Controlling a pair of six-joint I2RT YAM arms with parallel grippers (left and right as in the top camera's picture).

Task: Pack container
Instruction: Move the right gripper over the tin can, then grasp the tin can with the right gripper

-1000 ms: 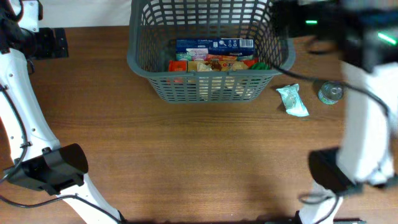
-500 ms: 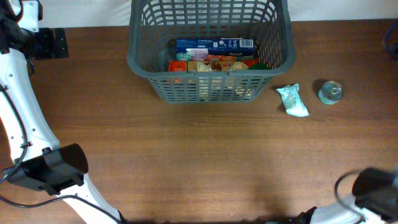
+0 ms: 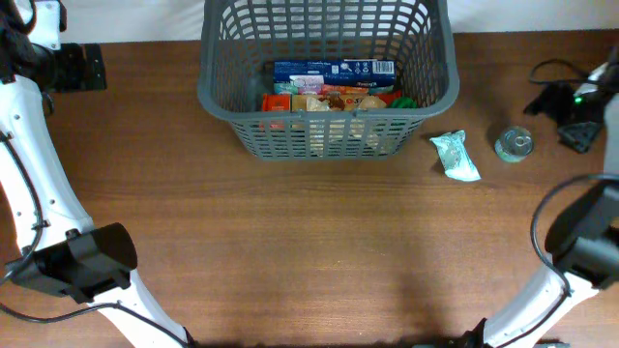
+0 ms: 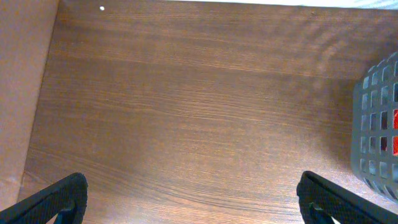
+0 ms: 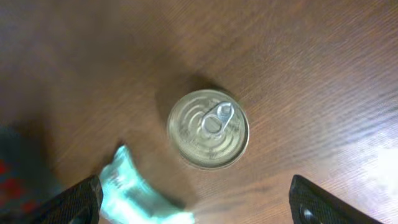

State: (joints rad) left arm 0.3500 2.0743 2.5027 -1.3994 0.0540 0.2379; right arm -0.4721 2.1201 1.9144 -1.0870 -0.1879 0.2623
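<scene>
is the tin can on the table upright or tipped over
Upright: the can shows its round pull-tab lid face-up in the right wrist view.

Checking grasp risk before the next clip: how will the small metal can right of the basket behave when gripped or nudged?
The can stands upright with its lid facing up, so it probably won't roll unless tipped. Its metal lid with the ring still flat suggests a rigid, sealed, fairly heavy body, likely slippery. The pale green packet lies close, so a nudge that way may shove it.

Plastic container (image 3: 290, 141), shiny metal can (image 5: 208, 129) (wooden table (image 3: 290, 242)).
</scene>
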